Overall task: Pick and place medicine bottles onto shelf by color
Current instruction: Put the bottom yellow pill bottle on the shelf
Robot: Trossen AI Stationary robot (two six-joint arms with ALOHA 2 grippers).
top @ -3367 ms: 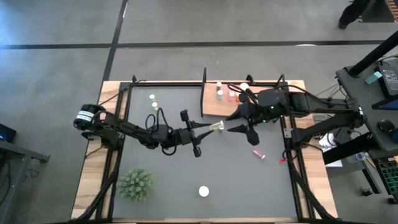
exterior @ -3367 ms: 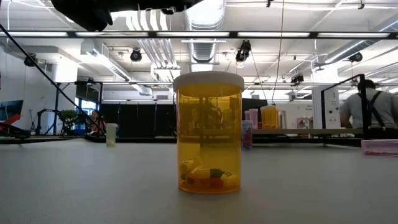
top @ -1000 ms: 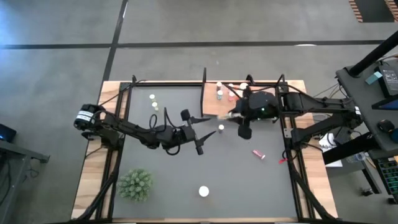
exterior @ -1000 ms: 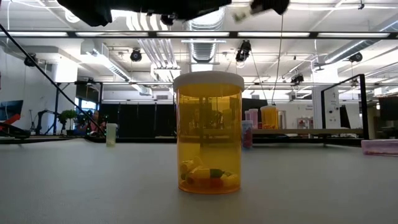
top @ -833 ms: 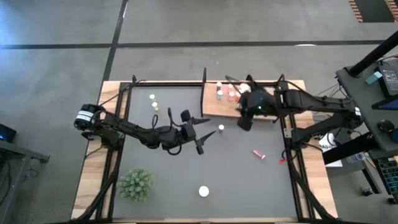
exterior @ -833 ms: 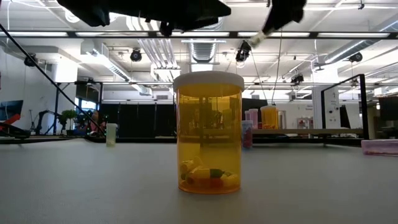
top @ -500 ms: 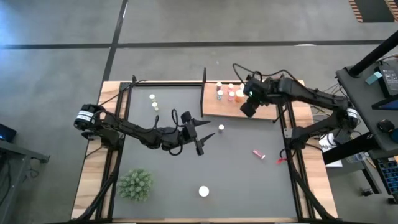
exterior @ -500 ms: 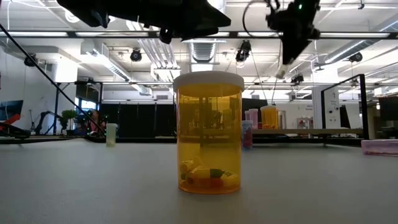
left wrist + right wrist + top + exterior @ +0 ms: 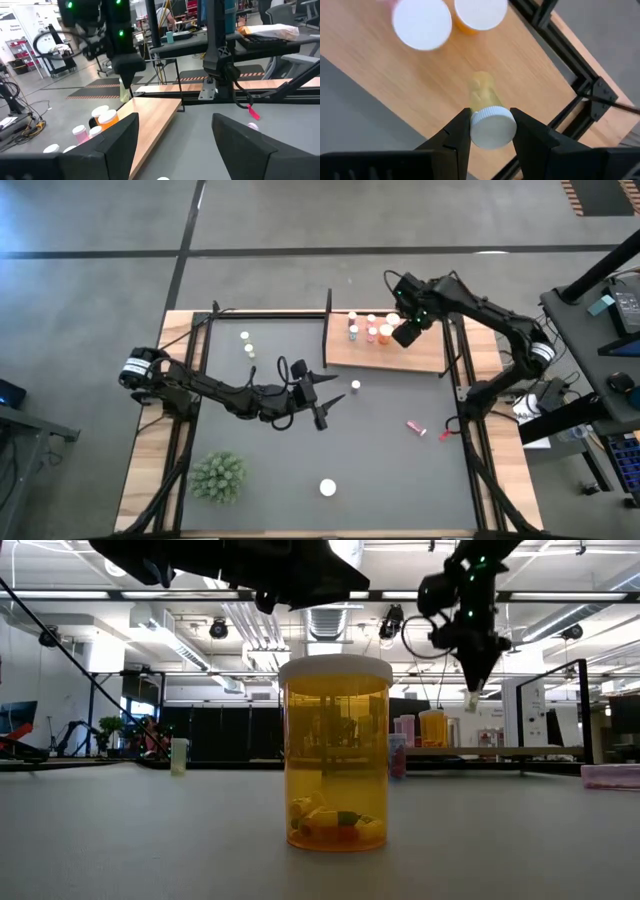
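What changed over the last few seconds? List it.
The right gripper took the yellow-green bottle from the left gripper at mid-mat and carried it up over the shelf, beside the orange bottle; it remains clamped. The left gripper opened and stayed at mid-mat. The plant and fallen pink bottle are unmoved.

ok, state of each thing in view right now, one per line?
right gripper: shut on yellow-green bottle, above the shelf
yellow-green bottle: held by its white cap, hanging body-down
left gripper: open, empty, over the mat
shelf: several bottles upright along its far edge
pink bottle: lying on its side on the mat
big orange bottle: upright, capped
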